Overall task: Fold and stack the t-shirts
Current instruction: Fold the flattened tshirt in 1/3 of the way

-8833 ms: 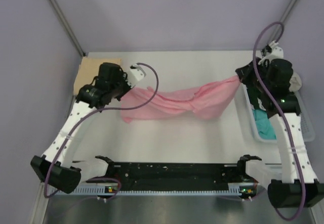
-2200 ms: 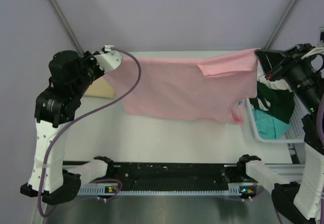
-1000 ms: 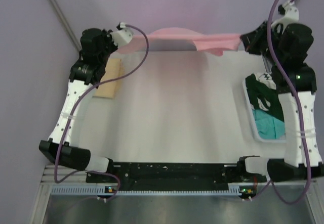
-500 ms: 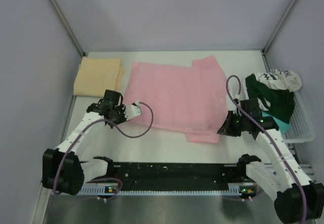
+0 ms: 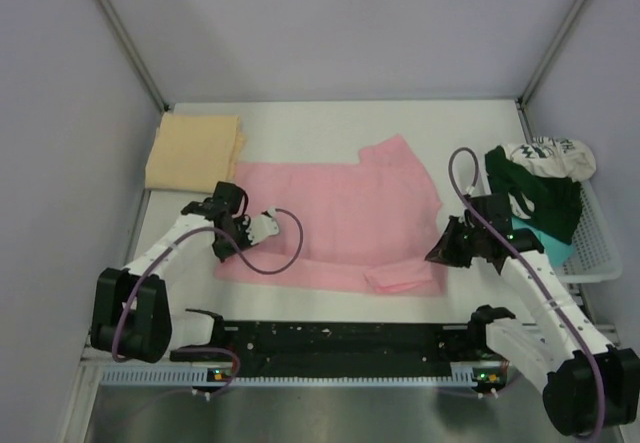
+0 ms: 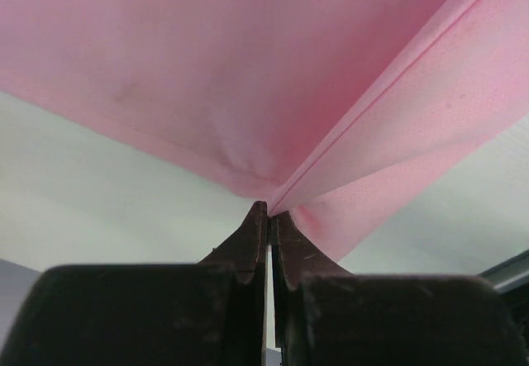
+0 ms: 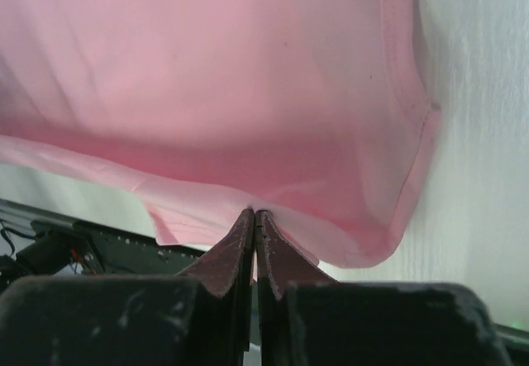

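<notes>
The light pink t-shirt (image 5: 340,213) lies spread over the middle of the table, with a small flap (image 5: 400,280) doubled over at its near right corner. My left gripper (image 5: 237,246) is shut on the shirt's near left edge; in the left wrist view (image 6: 269,209) the cloth (image 6: 248,68) rises from the pinched tips. My right gripper (image 5: 434,255) is shut on the near right edge, and the right wrist view (image 7: 254,213) shows pink fabric (image 7: 231,77) bunched at the tips. The tan-beige t-shirt (image 5: 193,150) lies folded at the back left.
A white basket (image 5: 598,248) at the right edge holds a dark green t-shirt (image 5: 535,198), a white printed one (image 5: 545,151) and a teal one (image 5: 555,248). The black rail (image 5: 340,338) with the arm bases runs along the near edge. Purple walls enclose the back and sides.
A second ago both arms held the pink shirt aloft at the back. They came down and forward, laying it flat, then dragged it nearer; the near right corner has folded over.
</notes>
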Tool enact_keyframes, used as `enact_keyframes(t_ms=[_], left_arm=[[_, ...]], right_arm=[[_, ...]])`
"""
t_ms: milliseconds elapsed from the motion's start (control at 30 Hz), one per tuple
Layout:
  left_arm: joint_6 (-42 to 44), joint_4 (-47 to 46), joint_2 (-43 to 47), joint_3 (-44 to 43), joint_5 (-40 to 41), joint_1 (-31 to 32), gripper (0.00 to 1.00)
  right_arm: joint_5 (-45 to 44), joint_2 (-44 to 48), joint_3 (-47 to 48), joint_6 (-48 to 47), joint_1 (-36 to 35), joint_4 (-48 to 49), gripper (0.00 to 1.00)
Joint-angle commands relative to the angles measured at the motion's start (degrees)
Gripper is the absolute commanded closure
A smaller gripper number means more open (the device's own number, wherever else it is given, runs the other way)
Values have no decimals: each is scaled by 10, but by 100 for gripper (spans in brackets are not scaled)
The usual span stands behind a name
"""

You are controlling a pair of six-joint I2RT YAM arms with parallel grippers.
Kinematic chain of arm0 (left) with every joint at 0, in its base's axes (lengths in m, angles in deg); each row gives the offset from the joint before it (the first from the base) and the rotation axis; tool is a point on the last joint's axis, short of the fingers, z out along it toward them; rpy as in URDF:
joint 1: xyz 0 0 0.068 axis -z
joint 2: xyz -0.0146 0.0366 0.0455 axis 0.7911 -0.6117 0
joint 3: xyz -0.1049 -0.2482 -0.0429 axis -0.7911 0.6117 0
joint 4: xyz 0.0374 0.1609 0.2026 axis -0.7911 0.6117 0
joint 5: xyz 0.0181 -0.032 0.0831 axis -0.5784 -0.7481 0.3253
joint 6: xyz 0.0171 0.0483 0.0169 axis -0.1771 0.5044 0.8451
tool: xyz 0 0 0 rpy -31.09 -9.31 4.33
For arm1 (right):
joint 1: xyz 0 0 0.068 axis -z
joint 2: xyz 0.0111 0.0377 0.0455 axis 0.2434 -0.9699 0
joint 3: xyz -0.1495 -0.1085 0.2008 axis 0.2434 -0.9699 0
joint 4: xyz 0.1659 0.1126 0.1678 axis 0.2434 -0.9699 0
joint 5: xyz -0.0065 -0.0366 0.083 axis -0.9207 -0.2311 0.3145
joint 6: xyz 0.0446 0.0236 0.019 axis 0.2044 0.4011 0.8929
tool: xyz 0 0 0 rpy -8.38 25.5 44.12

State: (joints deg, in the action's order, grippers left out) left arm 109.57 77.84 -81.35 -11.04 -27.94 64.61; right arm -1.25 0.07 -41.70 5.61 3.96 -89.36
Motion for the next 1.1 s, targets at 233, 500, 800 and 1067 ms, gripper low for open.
enact_keyframes(t_ms=[233, 500, 800, 1067], left_arm=[[-74, -57, -82, -81, 59, -5, 100], [-99, -57, -143, -110, 59, -5, 100], [-154, -108, -175, -127, 161, -6, 76], [-185, -117, -127, -190, 194, -55, 54]], right_arm=[[-81, -146, 40, -79, -5, 257, 100], [-101, -230, 48, -122, -5, 280, 100], [-138, -296, 71, -135, -5, 319, 93], [-271, -265, 144, -122, -7, 161, 56]])
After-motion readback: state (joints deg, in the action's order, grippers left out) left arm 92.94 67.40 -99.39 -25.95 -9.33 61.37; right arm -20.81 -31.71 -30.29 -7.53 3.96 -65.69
